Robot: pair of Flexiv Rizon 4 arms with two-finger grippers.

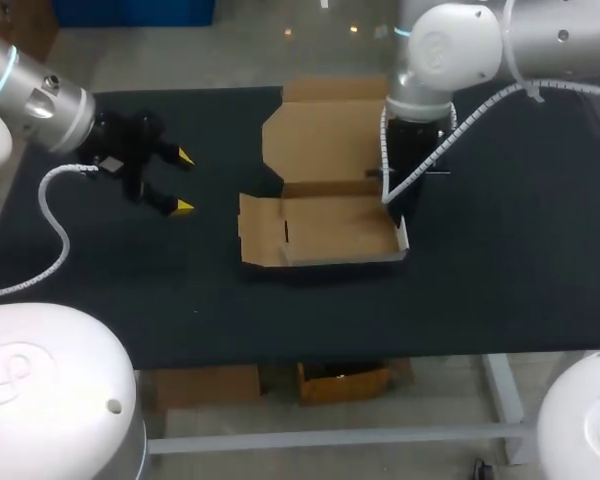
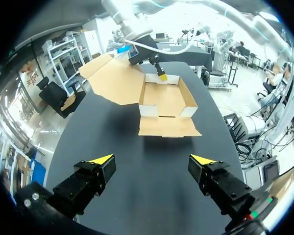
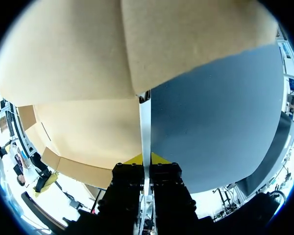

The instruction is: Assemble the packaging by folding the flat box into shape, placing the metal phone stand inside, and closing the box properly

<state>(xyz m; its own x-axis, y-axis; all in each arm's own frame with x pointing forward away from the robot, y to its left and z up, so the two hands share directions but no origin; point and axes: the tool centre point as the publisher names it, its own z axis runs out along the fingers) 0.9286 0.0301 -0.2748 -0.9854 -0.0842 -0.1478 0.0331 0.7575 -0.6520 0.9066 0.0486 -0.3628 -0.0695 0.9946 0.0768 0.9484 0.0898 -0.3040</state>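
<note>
The brown cardboard box (image 1: 330, 228) lies mid-table as a shallow tray, its lid (image 1: 325, 130) open flat behind it and one side flap (image 1: 260, 230) folded out to the left. My right gripper (image 3: 146, 159) is shut on the tray's right side wall (image 3: 145, 125), whose white edge runs up between the two yellow tips. From the left wrist view that gripper (image 2: 162, 77) shows at the box's far end. My left gripper (image 1: 184, 181) hovers open over bare table left of the box, nothing between its fingers (image 2: 152, 159). The table's metal stand shows in the head view.
The black table (image 1: 480, 290) has bare surface to the left, right and front of the box. The right arm's white cable (image 1: 450, 135) hangs over the tray's right end. The table's front edge (image 1: 310, 358) runs a little way in front of the box.
</note>
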